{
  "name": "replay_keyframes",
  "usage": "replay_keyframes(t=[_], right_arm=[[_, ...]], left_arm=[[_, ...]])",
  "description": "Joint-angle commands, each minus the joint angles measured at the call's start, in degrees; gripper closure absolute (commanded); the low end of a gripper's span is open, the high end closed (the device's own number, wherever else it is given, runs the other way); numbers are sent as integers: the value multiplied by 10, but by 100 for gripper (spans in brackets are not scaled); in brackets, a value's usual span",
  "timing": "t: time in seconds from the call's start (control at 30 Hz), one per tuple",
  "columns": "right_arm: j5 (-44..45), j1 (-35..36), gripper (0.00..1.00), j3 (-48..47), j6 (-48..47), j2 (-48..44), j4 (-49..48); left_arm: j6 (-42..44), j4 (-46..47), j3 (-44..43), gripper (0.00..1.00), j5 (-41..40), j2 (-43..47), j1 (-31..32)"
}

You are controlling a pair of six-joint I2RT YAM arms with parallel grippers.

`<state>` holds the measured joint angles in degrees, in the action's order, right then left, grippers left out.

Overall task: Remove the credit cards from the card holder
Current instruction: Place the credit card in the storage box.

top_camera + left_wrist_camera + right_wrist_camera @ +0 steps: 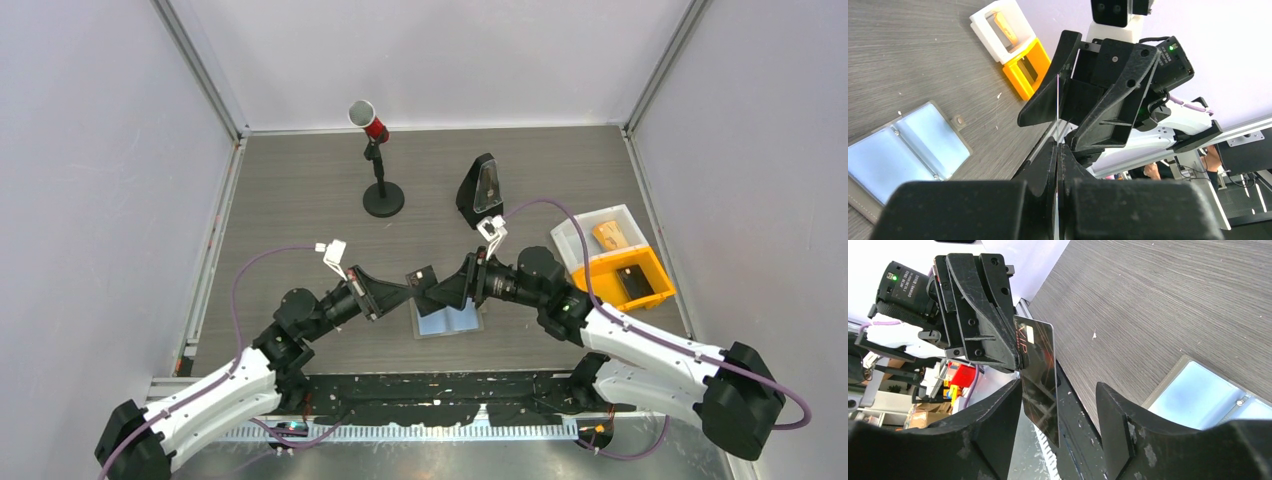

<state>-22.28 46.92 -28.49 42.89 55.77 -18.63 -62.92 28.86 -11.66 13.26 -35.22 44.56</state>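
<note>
top view, card holder point(448, 322): lies open and flat on the table point(300, 200), just below both gripper tips.
top view, black card point(421, 277): held above the holder, between left gripper point(408, 290) and right gripper point(440, 290).
top view, tray box point(597, 285): right of the holder, well apart; an orange-tan card point(610, 235) in its white half, a dark card point(635, 282) in its orange half.
left wrist, left gripper: clenched on the black card, seen edge-on.
right wrist, right gripper: fingers point(993, 425) spread either side of the card, not closed on it.
progress: both blue panels look emptied; what likely remains is handing this card over and setting it down.
</note>
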Motion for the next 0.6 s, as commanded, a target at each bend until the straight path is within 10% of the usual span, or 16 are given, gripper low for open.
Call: replay_keyframes(t=[0.0, 0.23, 0.4, 0.57], right_arm=[[-8, 2, 44, -8, 12, -24, -21], [-81, 1, 93, 7, 17, 6, -93], [-101, -1, 95, -19, -56, -13, -3], [-173, -6, 95, -61, -106, -33, 72]], left_arm=[[3, 9, 0, 100, -6, 20, 1], [-1, 7, 6, 96, -3, 21, 1], [15, -53, -4, 48, 8, 48, 1], [81, -214, -42, 41, 11, 107, 1]])
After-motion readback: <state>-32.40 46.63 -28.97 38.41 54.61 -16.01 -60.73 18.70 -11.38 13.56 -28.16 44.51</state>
